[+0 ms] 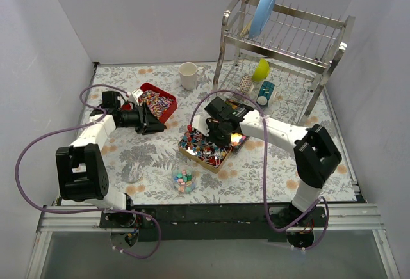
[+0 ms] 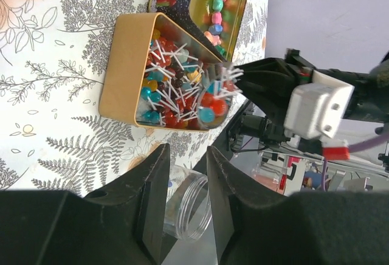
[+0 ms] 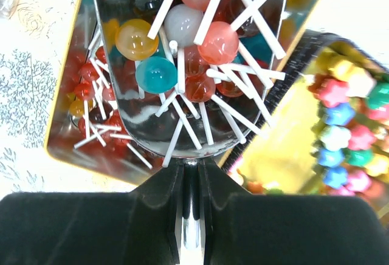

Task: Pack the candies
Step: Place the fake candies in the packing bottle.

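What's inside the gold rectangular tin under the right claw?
The gold rectangular tin holds round coloured lollipops with white sticks; the shiny metal scoop gripped by the right claw hides the rest and the tin's floor.

Likely lab mock-up kitchen: white enclosure walls [image 1: 147, 16], floral tablecloth [image 1: 160, 157], dish rack [image 1: 301, 32]

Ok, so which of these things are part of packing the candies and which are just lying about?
Job: colourful ball lollipops, pastel star-shaped candies, multicoloured wrapped sweets, shiny metal scoop, clear plastic jar.
Lying about: white ceramic mug, steel wire dish rack, light blue plate, yellow-green cup.
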Controlling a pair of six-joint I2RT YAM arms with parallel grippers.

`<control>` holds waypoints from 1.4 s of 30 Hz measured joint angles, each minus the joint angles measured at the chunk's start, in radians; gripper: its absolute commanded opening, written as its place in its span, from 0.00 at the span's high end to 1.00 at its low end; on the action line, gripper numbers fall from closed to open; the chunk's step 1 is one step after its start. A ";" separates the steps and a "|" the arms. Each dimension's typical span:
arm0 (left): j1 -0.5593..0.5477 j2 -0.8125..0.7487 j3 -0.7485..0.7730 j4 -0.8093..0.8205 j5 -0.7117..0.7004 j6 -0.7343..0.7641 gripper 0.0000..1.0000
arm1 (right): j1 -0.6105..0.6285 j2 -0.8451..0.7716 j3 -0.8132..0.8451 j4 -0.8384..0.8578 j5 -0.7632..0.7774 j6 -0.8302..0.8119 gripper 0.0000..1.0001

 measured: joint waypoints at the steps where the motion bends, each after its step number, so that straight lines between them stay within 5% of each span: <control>1: 0.001 0.000 0.000 0.004 0.000 0.000 0.69 | 0.000 -0.012 0.000 -0.002 0.001 -0.007 0.99; 16: 0.087 -0.013 -0.043 0.093 -0.039 -0.018 0.68 | 0.061 -0.146 0.050 -0.183 0.068 -0.169 0.99; 42: 0.115 -0.059 -0.102 0.151 -0.056 -0.066 0.67 | 0.367 -0.047 0.200 -0.389 0.473 -0.328 0.99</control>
